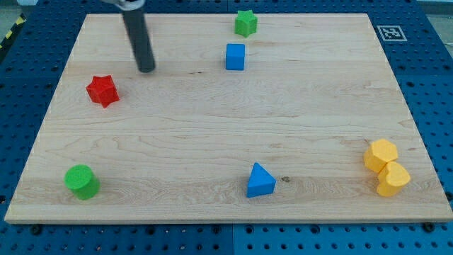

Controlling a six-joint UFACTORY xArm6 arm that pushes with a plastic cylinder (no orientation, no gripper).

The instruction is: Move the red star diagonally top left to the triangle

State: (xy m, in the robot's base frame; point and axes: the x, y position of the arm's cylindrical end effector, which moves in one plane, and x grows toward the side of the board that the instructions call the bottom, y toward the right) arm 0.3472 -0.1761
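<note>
- The wooden bench (212,127) pretty much fills the whole view, sitting on a blue pegboard surface (432,85).
- My rod comes down from the view's top near the top-left corner, and my tip (146,69) sits on the wood just up and to the right of the red star, not touching it. No jaws on this thing at all, it's just a plain rod.
- Two yellow blocks near the bottom-right corner, touching each other: a yellow hexagon (381,155) and a second yellow block (393,178) right below it, shape hard to call.
- Blue triangle (260,180) near the middle of the bottom edge.
- Green cylinder (81,181) by the bottom-left corner.
- Red star (102,90) close to the left edge, upper half, well apart from the triangle.
- Blue cube (235,57) below the top edge, around the middle.
- Green star (245,23) just above the cube, right by the top edge.
</note>
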